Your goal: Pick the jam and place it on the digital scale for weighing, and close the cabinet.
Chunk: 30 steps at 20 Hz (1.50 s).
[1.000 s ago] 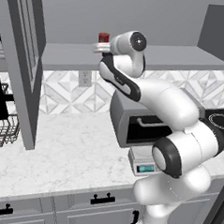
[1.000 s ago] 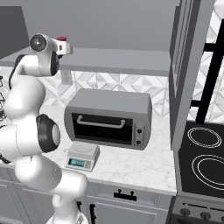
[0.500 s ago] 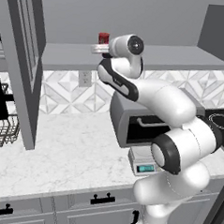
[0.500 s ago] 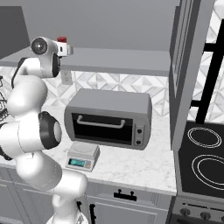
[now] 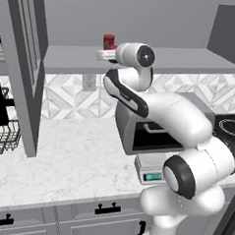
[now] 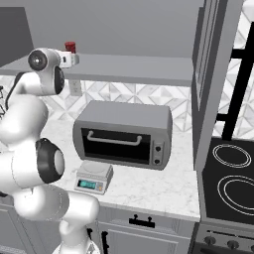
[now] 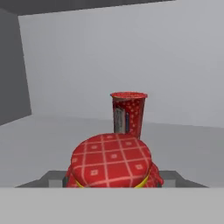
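Gripper: two-finger gripper (image 7: 112, 186) reached up to the grey cabinet shelf, jaws drawn in narrow against the jam, one dark fingertip (image 7: 52, 178) showing on each side of it.
Jam: one small squat red jar with a checked red cloth top (image 7: 111, 161), sitting on the shelf between the fingers, right under the hand camera.
Can: one taller red cylindrical can (image 7: 127, 113), upright on the same shelf, just behind the jam and apart from it; from the left base view it peeks above the robot's wrist (image 5: 109, 41).
Cabinet: one large grey wall cabinet, its panelled door (image 5: 25, 69) swung open at the left; its shelf (image 6: 129, 67) runs above the counter.
Scale: one small white-grey digital scale with a teal display (image 6: 93, 177), on the marble counter (image 5: 72, 161) just in front of the toaster oven, nothing on its platform.
Toaster oven: one large grey toaster oven (image 6: 124, 133), on the counter below the shelf.
Change: a second ago the hand sat a little higher over the shelf; now it has come down at the jam.
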Tool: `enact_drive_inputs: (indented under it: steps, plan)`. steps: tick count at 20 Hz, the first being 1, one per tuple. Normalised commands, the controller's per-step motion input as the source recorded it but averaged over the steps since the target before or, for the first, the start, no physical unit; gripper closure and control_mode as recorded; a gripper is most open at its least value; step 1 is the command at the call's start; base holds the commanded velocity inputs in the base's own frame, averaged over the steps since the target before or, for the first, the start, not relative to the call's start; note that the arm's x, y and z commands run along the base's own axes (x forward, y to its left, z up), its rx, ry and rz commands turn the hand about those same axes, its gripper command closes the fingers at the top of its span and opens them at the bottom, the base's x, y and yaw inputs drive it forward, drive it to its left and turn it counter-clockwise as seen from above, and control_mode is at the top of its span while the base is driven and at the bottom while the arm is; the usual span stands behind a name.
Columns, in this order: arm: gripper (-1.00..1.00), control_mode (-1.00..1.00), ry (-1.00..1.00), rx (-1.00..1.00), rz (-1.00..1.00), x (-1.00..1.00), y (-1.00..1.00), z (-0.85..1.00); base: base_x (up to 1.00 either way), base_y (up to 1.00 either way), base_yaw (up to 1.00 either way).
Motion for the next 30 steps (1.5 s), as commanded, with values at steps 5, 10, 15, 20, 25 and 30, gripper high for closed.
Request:
enact_drive_inputs:
  steps: [5,10,15,20,25,30]
  plan:
    - [1.00,-1.00,-0.19,0.00,0.00,-1.00,0.00,0.00,0.00,0.00,0.00]
    - [1.00,-1.00,-0.08,0.00,0.00,-1.00,-0.03,-0.08,0.00,0.00,0.00]
    - [1.00,-1.00,0.06,0.00,0.00,-0.99,-0.44,-0.01,0.00,0.00,0.00]
    - [1.00,-1.00,0.24,0.00,0.00,-0.47,-0.37,-0.02,0.00,0.00,0.00]
    - [1.00,-1.00,0.09,0.00,0.21,0.00,-0.71,-0.25,0.00,0.00,0.00]
    - [1.00,-1.00,0.00,0.00,0.32,-0.01,-0.59,-0.63,0.00,0.00,0.00]
